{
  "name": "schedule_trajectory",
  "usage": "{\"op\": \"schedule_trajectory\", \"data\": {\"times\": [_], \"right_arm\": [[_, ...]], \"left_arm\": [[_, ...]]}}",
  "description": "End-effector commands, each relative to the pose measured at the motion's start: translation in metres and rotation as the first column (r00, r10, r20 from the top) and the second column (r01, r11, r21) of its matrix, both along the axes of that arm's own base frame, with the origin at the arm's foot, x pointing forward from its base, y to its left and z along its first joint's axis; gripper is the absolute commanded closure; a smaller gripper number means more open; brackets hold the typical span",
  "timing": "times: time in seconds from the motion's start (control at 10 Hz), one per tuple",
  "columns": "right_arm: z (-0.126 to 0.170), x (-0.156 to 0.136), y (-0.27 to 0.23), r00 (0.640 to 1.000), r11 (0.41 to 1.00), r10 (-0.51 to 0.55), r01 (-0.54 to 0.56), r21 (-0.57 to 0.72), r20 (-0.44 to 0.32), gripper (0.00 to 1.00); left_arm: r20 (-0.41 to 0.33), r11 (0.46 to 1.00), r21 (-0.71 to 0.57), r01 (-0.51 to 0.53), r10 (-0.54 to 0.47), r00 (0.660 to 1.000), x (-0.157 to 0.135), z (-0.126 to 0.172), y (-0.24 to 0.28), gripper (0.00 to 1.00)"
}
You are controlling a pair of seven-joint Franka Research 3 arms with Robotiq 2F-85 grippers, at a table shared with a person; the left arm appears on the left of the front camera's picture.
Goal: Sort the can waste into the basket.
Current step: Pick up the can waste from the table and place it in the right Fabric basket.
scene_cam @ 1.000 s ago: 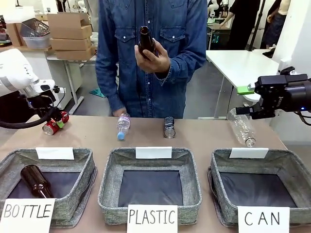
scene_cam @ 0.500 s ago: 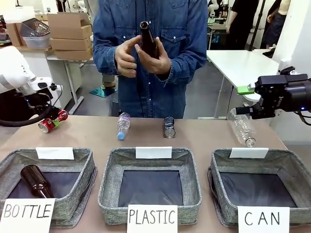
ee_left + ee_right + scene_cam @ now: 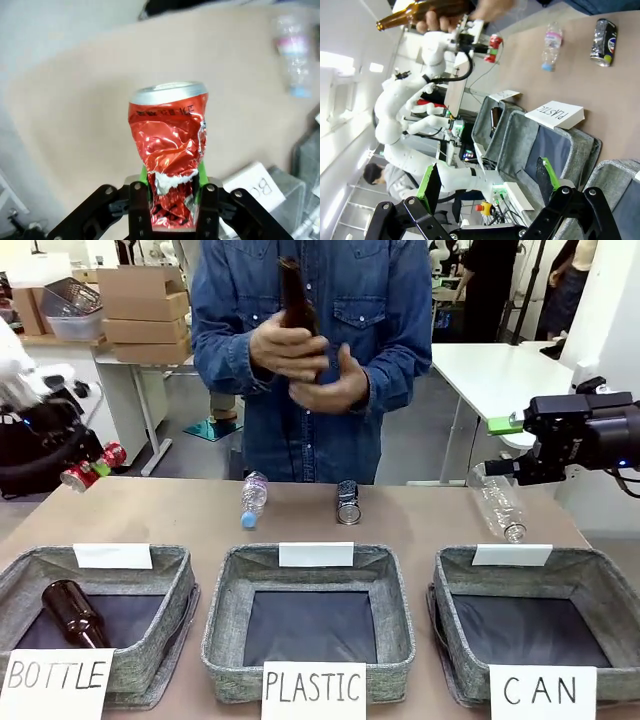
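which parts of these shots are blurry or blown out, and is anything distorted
Front view: the person's hands and the brown glass bottle are smeared, while the CAN sign reads sharp. Left wrist view: the red dented can is crisp; the table and clear plastic bottle behind it are soft. Right wrist view: rolled sideways, wide-angle bending, glare at the left edge.

Dented red can, crumpled at the waist, held aloft at far left; dark can on its side on the table, silver end nearest; grey fabric basket signed "CAN", near right.
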State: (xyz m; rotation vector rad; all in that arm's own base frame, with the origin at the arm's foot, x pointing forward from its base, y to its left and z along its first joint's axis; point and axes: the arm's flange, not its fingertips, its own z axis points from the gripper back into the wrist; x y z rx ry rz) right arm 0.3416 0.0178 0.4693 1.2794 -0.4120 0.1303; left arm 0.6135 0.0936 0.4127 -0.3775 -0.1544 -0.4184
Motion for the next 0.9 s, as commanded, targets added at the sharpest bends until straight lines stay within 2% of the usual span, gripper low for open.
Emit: {"op": "schedule_trajectory", "data": {"times": [0.0,0.1,0.2,0.3,0.4,0.5,0.6,0.7,0.8], "right_arm": [[0.001,0.004,0.003,1.000,1.000,-0.004,0.004,0.023,0.013,0.00],[0.001,0.004,0.003,1.000,1.000,-0.004,0.004,0.023,0.013,0.00],[0.001,0.004,0.003,1.000,1.000,-0.004,0.004,0.023,0.013,0.00],[0.001,0.004,0.003,1.000,1.000,-0.004,0.004,0.023,0.013,0.00],[0.001,0.004,0.003,1.000,1.000,-0.004,0.004,0.023,0.013,0.00],[0.001,0.004,0.003,1.000,1.000,-0.004,0.004,0.023,0.013,0.00],[0.001,0.004,0.003,1.000,1.000,-0.004,0.004,0.023,0.013,0.00],[0.001,0.004,0.003,1.000,1.000,-0.004,0.004,0.023,0.013,0.00],[0.001,0.004,0.003,1.000,1.000,-0.004,0.004,0.023,0.013,0.00]], "left_arm": [[0.006,0.970,-0.210,0.122,-0.124,0.992,-0.102,0.067,-0.014,1.00],[0.036,0.940,-0.265,0.214,-0.212,0.977,-0.141,0.085,-0.023,1.00],[0.046,0.892,-0.309,0.329,-0.332,0.942,-0.173,0.090,-0.034,1.00],[0.100,0.905,-0.265,0.334,-0.318,0.943,-0.199,0.094,-0.033,1.00],[0.178,0.909,-0.296,0.294,-0.250,0.952,-0.222,0.114,-0.005,1.00],[0.189,0.855,-0.428,0.293,-0.232,0.954,-0.251,0.137,0.042,1.00],[0.236,0.784,-0.532,0.320,-0.226,0.945,-0.280,0.148,0.075,1.00],[0.306,0.760,-0.572,0.310,-0.153,0.940,-0.311,0.153,0.101,1.00],[0.361,0.759,-0.606,0.238,-0.004,0.933,-0.335,0.154,0.122,1.00]]}}
